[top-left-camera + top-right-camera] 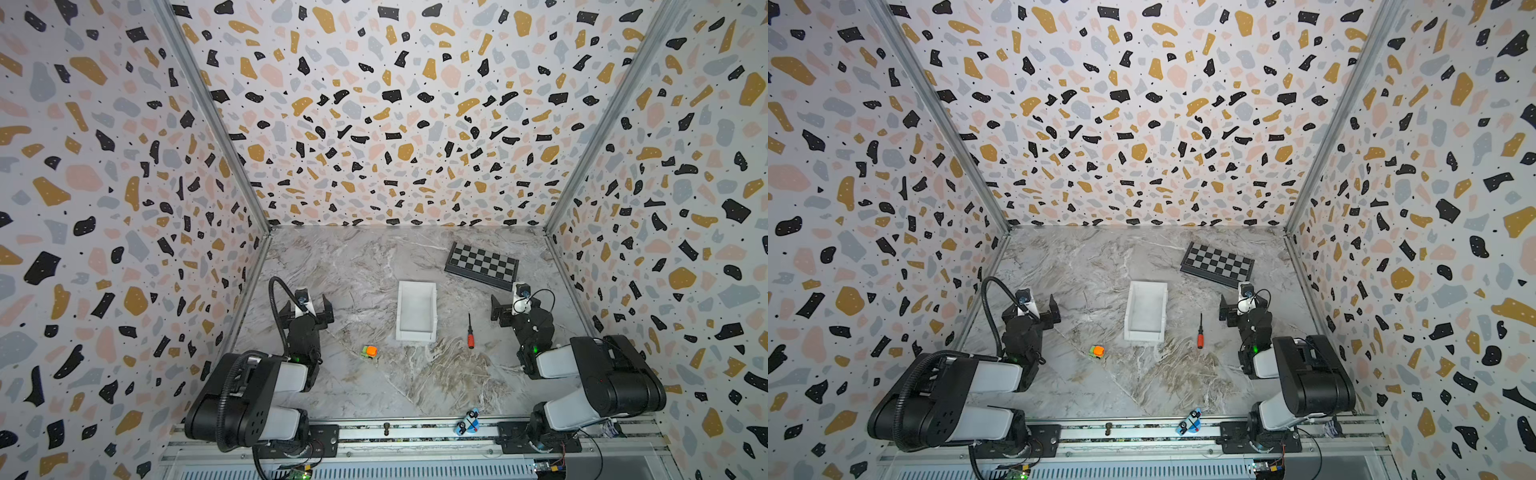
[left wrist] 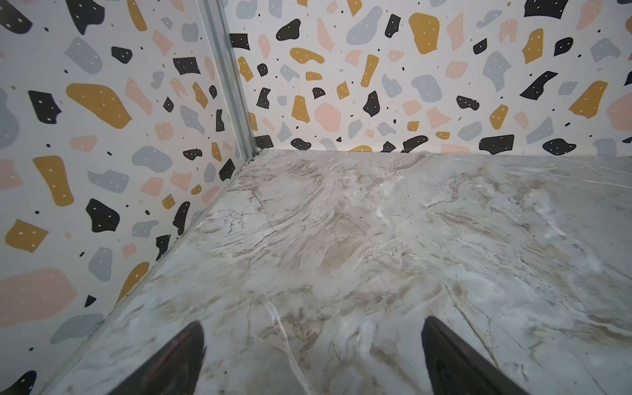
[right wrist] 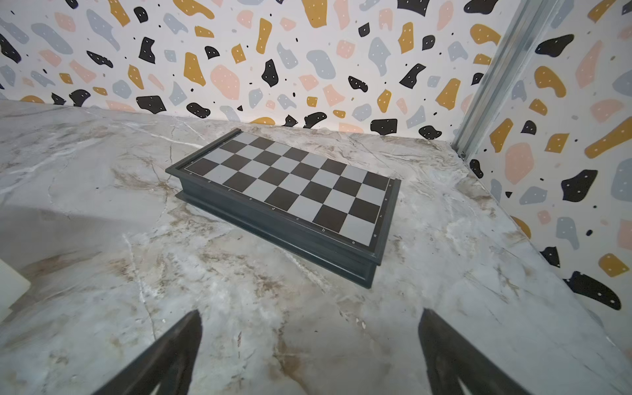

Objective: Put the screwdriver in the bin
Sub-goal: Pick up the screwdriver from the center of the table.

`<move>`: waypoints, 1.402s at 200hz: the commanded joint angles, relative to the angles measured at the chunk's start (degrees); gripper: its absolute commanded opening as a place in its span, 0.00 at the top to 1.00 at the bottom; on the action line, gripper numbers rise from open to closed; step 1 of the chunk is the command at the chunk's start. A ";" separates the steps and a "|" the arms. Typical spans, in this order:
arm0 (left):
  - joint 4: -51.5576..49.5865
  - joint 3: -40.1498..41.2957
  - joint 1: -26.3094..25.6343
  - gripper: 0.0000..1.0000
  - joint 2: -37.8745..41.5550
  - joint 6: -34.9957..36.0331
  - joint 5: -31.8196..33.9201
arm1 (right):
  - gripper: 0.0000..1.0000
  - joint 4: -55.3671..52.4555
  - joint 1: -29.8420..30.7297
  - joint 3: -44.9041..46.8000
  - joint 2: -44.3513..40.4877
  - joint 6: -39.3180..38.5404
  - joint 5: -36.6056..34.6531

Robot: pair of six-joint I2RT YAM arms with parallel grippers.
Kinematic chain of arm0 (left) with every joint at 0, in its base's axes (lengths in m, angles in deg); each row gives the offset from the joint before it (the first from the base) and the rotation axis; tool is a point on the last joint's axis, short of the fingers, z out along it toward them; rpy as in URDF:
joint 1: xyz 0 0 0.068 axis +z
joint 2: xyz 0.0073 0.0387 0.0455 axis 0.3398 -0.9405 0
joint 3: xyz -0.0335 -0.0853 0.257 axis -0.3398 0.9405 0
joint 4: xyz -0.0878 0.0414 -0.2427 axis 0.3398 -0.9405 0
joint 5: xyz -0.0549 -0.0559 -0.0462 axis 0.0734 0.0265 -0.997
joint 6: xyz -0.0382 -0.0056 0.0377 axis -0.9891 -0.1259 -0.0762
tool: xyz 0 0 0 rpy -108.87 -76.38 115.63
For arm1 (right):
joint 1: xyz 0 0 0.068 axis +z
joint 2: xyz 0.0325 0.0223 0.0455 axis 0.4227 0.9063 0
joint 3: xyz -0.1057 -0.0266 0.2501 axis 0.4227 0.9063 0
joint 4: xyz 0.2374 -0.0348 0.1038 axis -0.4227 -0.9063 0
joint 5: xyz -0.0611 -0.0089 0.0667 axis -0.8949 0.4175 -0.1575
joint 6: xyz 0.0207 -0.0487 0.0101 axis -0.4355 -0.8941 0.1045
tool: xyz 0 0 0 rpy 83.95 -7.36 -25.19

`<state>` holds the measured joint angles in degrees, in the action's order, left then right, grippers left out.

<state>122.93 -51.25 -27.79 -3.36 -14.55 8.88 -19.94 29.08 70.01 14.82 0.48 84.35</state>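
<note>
Nearest, blue toy car (image 1: 467,422) at the table (image 1: 415,382) edge. Farther in, orange-and-green toy (image 1: 369,351); screwdriver (image 1: 470,332) lying flat just right of the bin (image 1: 414,335), outside it. Left gripper (image 2: 313,323) and right gripper (image 3: 311,313) spread wide, empty. Farthest, chequered board (image 1: 482,264).

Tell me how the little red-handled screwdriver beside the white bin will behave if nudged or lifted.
The screwdriver looks rigid, so it should lift without flexing. Lying flat on the smooth marble table, its rounded handle may roll under a sideways nudge. The thick handle against the thin shaft suggests it hangs handle-down if gripped by the shaft.
</note>
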 commanded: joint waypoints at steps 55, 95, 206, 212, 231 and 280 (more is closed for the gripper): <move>1.76 -1.02 0.54 0.00 0.07 -0.71 1.65 | 0.01 0.55 -0.21 -1.02 -0.94 -0.03 0.19; 1.83 -1.02 0.54 0.00 0.17 -0.73 1.66 | 0.01 0.46 -0.27 -1.06 -0.93 -0.03 0.45; 1.86 -0.85 0.54 0.00 0.27 -0.75 1.79 | 0.01 0.51 -0.38 -0.97 -1.02 0.14 0.52; 1.73 -0.91 0.54 0.00 0.45 -1.02 2.29 | 0.01 0.74 -0.38 -0.89 -1.05 0.14 0.54; 1.23 -1.11 0.54 0.00 0.66 -1.44 3.11 | 0.01 0.94 -0.77 -0.72 -1.03 0.37 1.27; -21.81 -10.41 0.54 0.00 12.30 -6.16 11.28 | 0.01 -14.84 -4.03 -6.22 -8.59 4.78 1.38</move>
<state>113.66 -54.33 -27.52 1.12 -16.78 13.82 -23.11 26.66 69.51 12.68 1.86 85.77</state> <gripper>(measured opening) 0.998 0.990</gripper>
